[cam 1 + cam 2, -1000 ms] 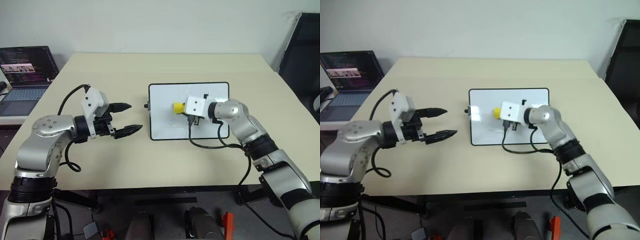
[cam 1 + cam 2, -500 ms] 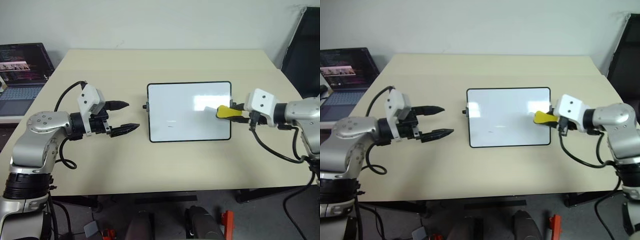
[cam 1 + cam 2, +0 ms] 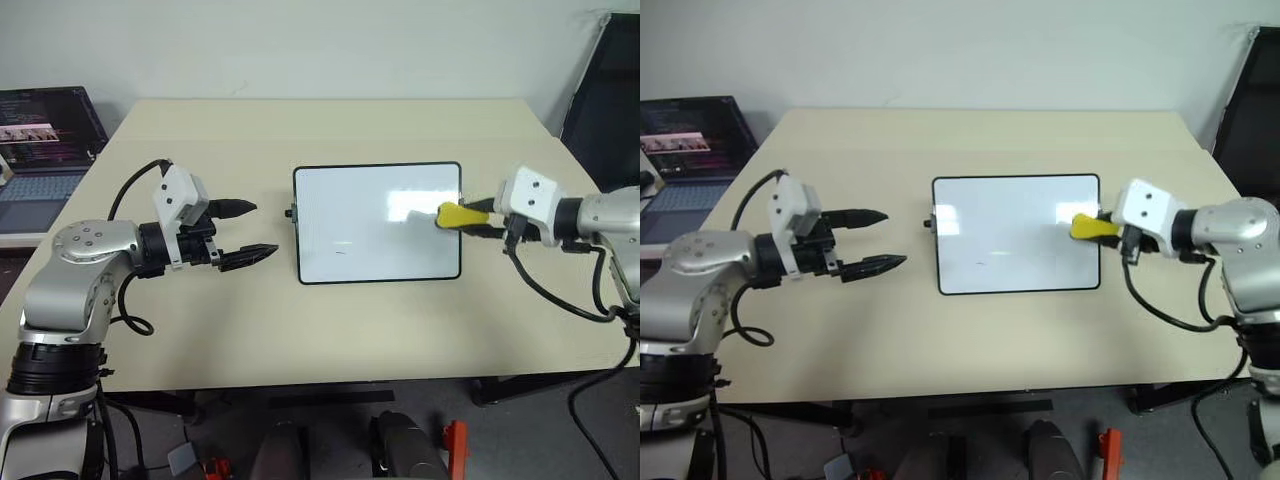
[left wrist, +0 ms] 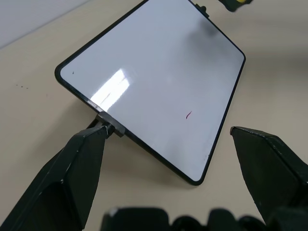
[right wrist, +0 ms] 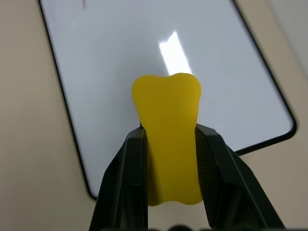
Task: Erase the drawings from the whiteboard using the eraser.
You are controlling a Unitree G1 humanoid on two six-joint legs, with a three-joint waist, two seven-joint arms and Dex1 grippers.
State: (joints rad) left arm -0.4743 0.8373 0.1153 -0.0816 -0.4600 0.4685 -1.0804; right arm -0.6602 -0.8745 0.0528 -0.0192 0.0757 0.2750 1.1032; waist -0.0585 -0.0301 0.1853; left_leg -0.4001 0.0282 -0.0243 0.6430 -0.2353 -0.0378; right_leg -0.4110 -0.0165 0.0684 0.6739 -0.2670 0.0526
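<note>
Right pincer (image 3: 478, 217) grips eraser (image 3: 452, 215) above whiteboard's (image 3: 370, 240) edge.

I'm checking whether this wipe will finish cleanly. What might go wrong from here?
1. A small dark stroke remains low on the board, while the eraser sits at the board's right edge, so the mark may be missed.
2. The left pincer is open beside the board, not holding it; the board might slide under a wipe.
3. The right pincer pinches the eraser's narrow waist, so pressing could twist it.
</note>
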